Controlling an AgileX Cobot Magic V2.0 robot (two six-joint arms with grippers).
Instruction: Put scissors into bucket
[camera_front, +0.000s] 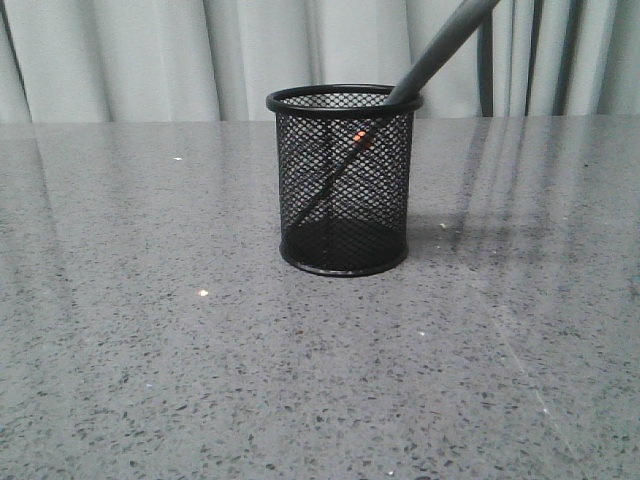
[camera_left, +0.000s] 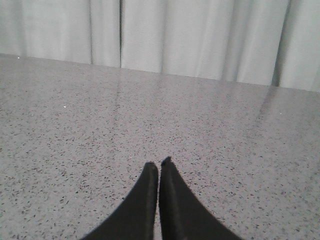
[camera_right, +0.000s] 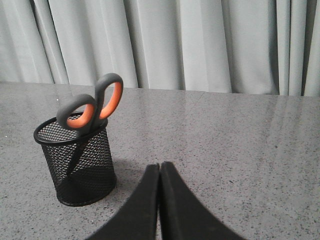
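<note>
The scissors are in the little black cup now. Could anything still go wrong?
Maybe two things. The scissors lean to one side with their handles poking up above the rim of the bucket, so a bump might tip the light mesh cup over. Also, the right hand is shut and sits close to the bucket; if it swings that way it could knock it. The left hand is shut over bare table, so it looks harmless.

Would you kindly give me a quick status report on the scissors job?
Left end effector shut, empty. Right end effector shut, empty, apart from bucket. Scissors in bucket, blades down, handles leaning over rim. Nothing in the way.
</note>
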